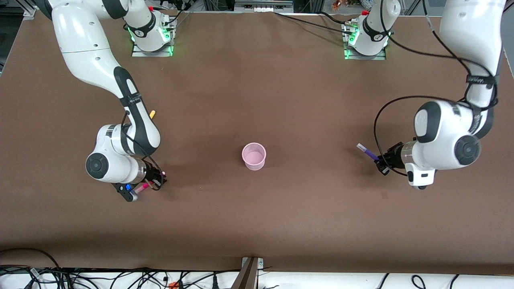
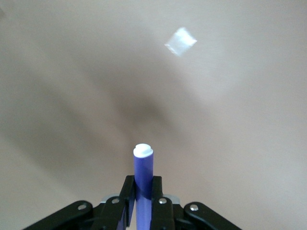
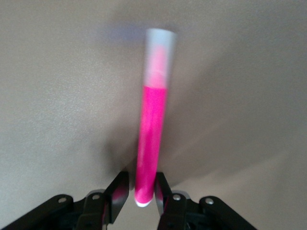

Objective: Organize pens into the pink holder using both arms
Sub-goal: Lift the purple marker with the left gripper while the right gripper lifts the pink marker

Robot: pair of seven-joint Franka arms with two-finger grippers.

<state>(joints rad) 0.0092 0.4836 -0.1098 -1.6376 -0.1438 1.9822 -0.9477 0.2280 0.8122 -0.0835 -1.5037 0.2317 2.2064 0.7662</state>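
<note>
Left gripper (image 1: 380, 163), frame right, is pinching the purple pen (image 1: 367, 152); right gripper (image 1: 154, 182), lower left, is closing on the magenta pen (image 1: 141, 188). Advice: be carrying each upright over the pink holder (image 1: 253, 156), taking turns.

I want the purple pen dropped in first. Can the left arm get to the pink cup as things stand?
Probably yes. The left hand is shut on the purple pen at its own end of the table, and only bare tabletop lies between it and the pink cup. The right hand, closing on the pink pen, stays well clear.
</note>
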